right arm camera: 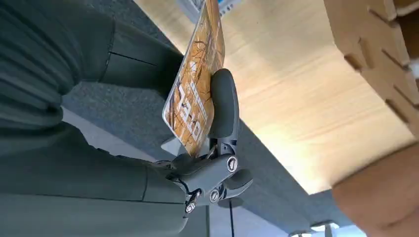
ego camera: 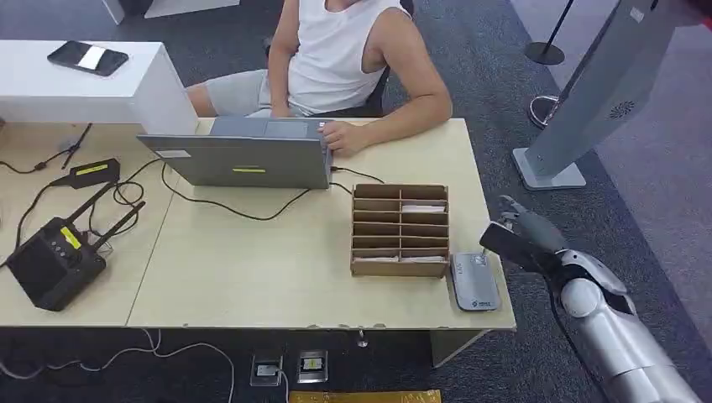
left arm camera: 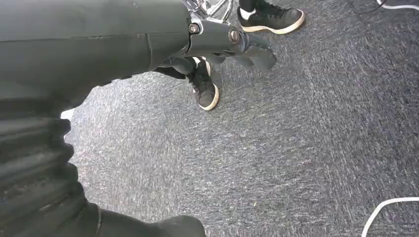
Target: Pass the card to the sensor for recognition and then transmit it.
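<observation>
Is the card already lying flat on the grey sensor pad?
No, the right robot hand holds the card beside the table edge, off the sensor pad.

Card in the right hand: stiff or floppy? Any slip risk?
Probably stiff: in the right wrist view the card stands straight past the fingers with no visible bend. Likely light, since it looks thin edge-on. Slip seems possible: its printed face looks glossy and the right hand grips it only near one end.

Head cam: high, looks fwd/down over table point(ego camera: 277, 277). L wrist cam: faces carpet point(left arm camera: 296, 148). R wrist cam: close behind hand; shares table edge w/ head cam.
</observation>
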### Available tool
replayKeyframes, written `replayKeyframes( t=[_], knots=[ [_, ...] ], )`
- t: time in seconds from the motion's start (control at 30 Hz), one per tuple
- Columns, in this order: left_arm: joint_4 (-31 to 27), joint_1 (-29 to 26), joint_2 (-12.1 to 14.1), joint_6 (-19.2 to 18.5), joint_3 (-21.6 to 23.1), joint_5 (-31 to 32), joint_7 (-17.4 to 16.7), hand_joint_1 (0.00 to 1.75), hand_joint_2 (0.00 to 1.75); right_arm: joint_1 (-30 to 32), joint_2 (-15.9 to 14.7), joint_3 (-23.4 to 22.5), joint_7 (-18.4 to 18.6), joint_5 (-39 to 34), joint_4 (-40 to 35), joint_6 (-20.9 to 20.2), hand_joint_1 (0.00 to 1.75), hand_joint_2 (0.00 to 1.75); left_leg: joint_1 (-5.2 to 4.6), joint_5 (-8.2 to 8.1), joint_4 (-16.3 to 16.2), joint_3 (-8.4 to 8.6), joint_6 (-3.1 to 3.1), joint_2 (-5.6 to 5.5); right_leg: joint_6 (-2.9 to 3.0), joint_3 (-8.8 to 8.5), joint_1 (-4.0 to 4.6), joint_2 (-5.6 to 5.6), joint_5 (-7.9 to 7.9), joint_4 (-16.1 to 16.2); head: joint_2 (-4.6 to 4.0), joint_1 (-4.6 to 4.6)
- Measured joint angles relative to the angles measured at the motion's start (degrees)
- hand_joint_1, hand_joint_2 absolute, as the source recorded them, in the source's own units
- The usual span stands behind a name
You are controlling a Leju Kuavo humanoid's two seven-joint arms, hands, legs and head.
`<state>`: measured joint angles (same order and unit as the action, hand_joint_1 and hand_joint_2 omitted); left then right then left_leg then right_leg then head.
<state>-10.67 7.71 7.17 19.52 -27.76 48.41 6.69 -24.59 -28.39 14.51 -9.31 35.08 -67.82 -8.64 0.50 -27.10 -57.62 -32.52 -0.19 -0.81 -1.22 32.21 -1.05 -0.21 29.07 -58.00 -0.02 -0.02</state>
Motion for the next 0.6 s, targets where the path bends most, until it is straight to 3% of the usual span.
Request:
replayKeyframes(
  t=[0.6],
  knots=[
    [0.00, 0.14, 0.00, -0.42, 0.00, 0.79, -0.35, 0.00, 1.75, 2.15, 0.96, 0.68, -0.02, 0.74, 1.77, -4.35, 1.75, 1.75, 0.00, 0.00, 0.00, 0.10, 0.00, 0.04, 0.00, -0.06, 0.00, 0.05, 0.00, 0.00, 0.00, 0.00]
  ],
)
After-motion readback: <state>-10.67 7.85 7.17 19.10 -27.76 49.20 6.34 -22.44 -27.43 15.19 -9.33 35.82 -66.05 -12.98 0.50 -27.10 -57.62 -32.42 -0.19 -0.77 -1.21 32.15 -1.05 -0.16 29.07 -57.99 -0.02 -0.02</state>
